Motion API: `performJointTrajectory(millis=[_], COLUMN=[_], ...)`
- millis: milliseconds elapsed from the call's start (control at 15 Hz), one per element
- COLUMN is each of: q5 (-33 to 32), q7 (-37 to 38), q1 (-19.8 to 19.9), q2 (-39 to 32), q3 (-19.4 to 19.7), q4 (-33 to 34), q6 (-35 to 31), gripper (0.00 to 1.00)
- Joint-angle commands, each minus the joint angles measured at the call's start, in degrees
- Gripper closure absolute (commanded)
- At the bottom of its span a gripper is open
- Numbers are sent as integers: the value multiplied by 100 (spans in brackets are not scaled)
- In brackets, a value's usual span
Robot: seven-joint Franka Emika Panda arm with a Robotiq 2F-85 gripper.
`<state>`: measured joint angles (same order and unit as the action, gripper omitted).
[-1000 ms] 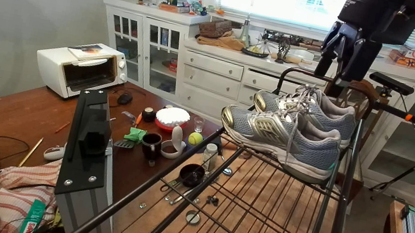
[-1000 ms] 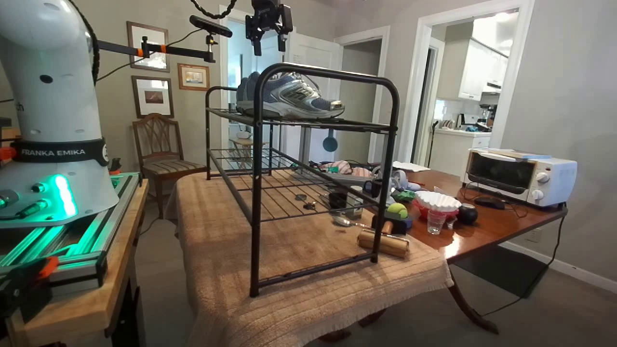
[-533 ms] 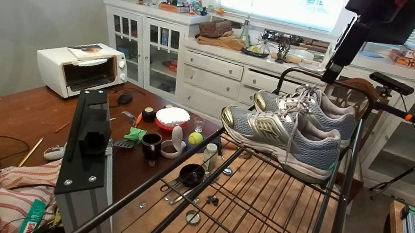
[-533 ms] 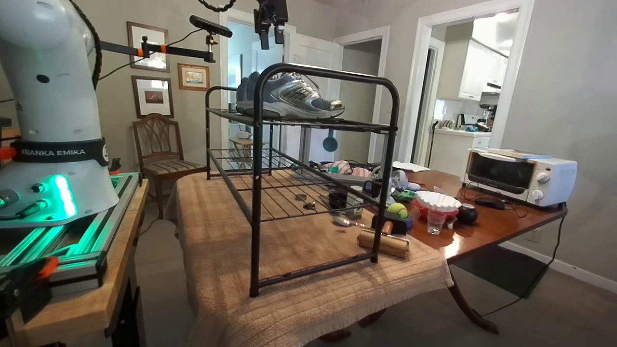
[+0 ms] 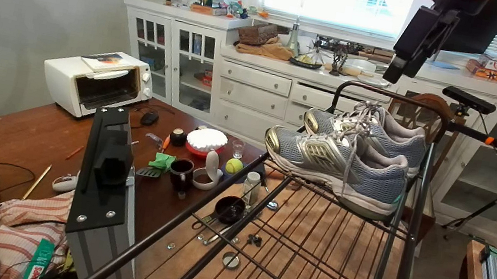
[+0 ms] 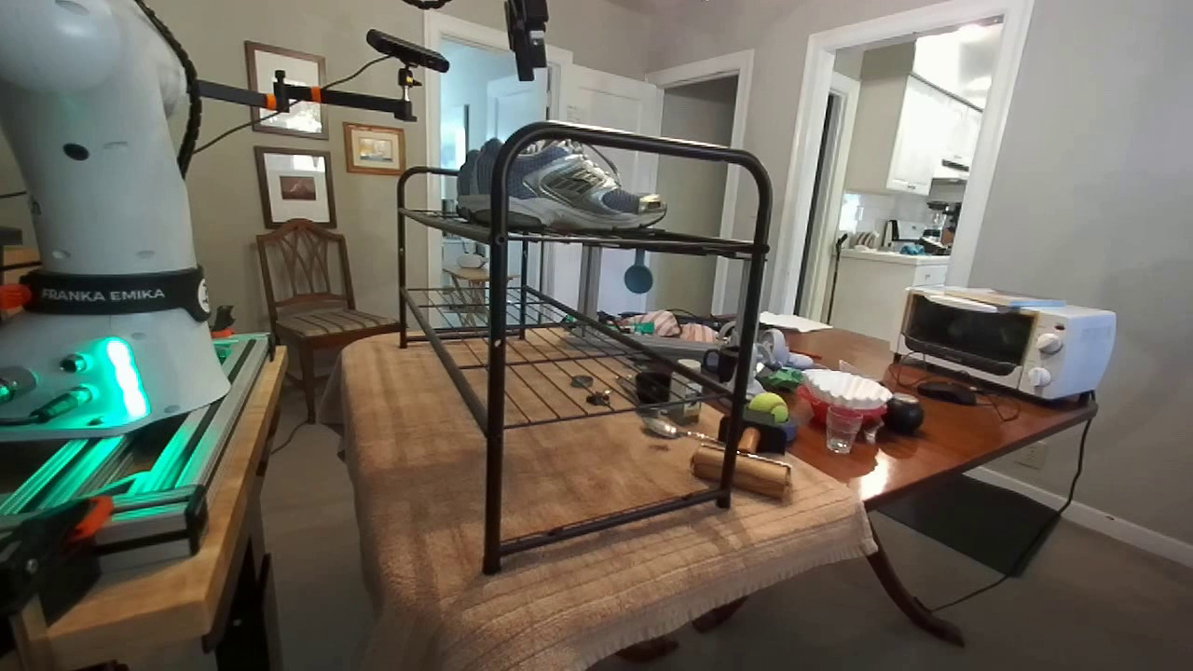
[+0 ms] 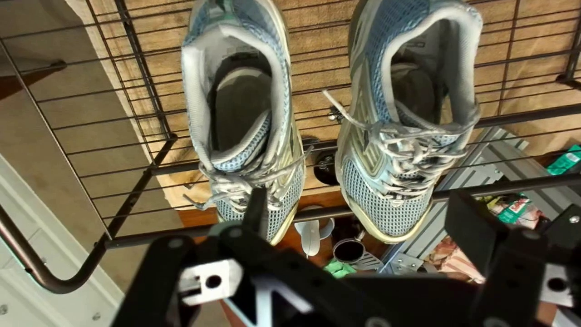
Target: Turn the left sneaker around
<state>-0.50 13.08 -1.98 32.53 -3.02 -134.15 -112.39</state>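
The left sneaker (image 5: 333, 167), grey-silver mesh with white laces, stands upright on the black rack's top shelf, nearer the camera in an exterior view. It is at the right in the wrist view (image 7: 386, 181), heel at the top and toe at the bottom. Its matching second sneaker (image 5: 397, 135) stands beside it, toe the same way, at the left in the wrist view (image 7: 245, 136). In an exterior view the second sneaker (image 6: 569, 191) mostly hides the left one. My gripper (image 7: 362, 209) is open, empty and above the shoes. It shows in both exterior views (image 5: 398, 69) (image 6: 530, 61).
The rack's end hoop (image 6: 643, 138) rises beside the shoes. Bare shelf wires (image 5: 302, 266) extend away from them. A camera on a side arm (image 5: 469, 100) stands behind the rack. A black-topped metal post (image 5: 106, 160) stands on the table. Cups and small items lie below.
My gripper has turned so its fingers now overlap in the exterior views, and tilted. It has risen a little. The sneakers have not moved.
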Motion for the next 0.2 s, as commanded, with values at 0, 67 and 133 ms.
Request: performJointTrajectory(millis=[0, 67, 133], q5=[42, 43, 43], q7=[-23, -15, -9], q1=[83, 83, 83], q2=[1, 2, 2], q3=[-68, -70, -71], q4=[9, 7, 6], q6=[10, 9, 9], gripper=[0, 0, 0])
